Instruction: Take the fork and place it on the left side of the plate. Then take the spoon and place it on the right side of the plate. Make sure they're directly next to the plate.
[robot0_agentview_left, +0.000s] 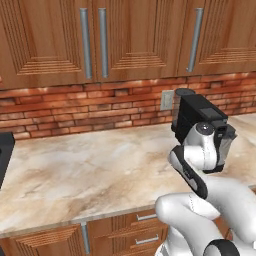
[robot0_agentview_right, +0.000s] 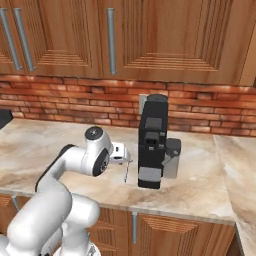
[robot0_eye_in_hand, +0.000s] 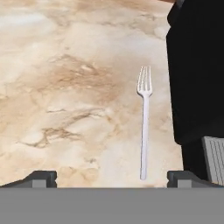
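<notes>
Three views split the scene between them. From the left base view, the white arm folds low over the marble bench (robot0_agentview_left: 90, 165), and the black coffee machine (robot0_agentview_left: 197, 117) stands at about 2 o'clock on the bench, against the brick wall (robot0_agentview_left: 75, 107); the arm's own body covers the utensil there. From the right base view, the same coffee machine (robot0_agentview_right: 152, 142) stands at the centre, and the fork (robot0_agentview_right: 126, 171) shows as a thin grey sliver lying on the bench just at 9 o'clock of the machine's base, below the hand. The hand view gives the fork (robot0_eye_in_hand: 144, 122) plainly: it lies flat on the bench, prongs toward 12 o'clock, handle end toward 6 o'clock, just beside the dark machine body at 3 o'clock.

The jaws (robot0_eye_in_hand: 113, 177) stand wide open and grip nothing. The fork's handle end lies between the two fingertips (robot0_eye_in_hand: 41, 177), nearer the one at 3 o'clock.
</notes>
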